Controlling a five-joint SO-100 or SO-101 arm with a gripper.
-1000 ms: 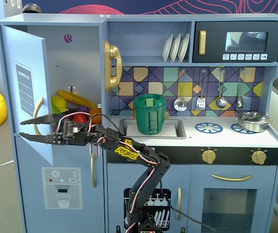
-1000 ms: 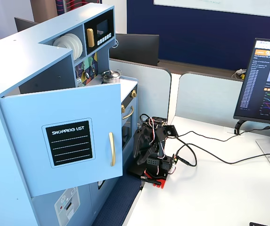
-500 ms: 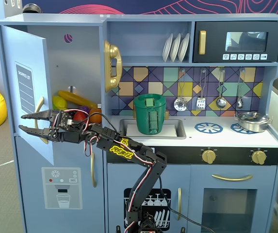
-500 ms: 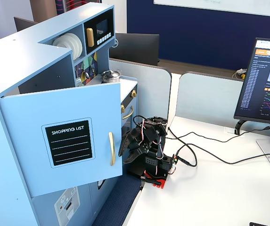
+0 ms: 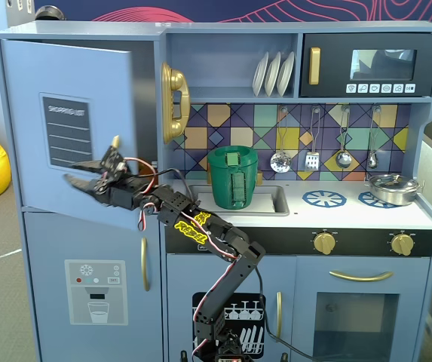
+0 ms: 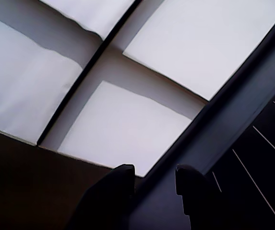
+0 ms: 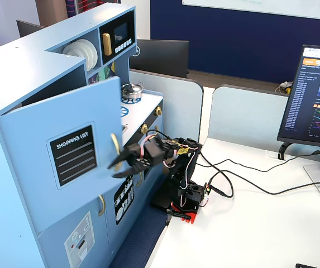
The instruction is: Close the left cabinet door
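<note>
The left cabinet door (image 5: 76,121) stands ajar at the top left of the toy kitchen, its free edge swung out from the cabinet; in the other fixed view (image 7: 65,162) it angles out toward the camera, and the black list panel (image 7: 73,155) faces outward. The door's gold handle (image 7: 115,149) sits near its free edge, just behind the arm's tip in that view.

The arm reaches up and to the left from its base at the foot of the kitchen, and the pincer (image 5: 89,170) is right at the door's lower right area, below the list panel (image 5: 66,133). Its two fingers are spread apart, nothing between them. From the side view the pincer (image 7: 118,166) overlaps the door's free edge; whether it actually touches the door, I cannot tell. The wrist view shows both dark fingertips (image 6: 120,175) parted at the bottom of the frame, with the dark edge of the door running diagonally beside them and bright ceiling panels beyond.

Elsewhere on the kitchen: a gold toy phone (image 5: 175,102) hangs on the wall right of the open door, a green pot (image 5: 233,177) sits in the sink, white plates (image 5: 273,73) stand on the upper shelf, and a metal pan (image 5: 393,188) rests on the stove counter (image 5: 351,213).
</note>
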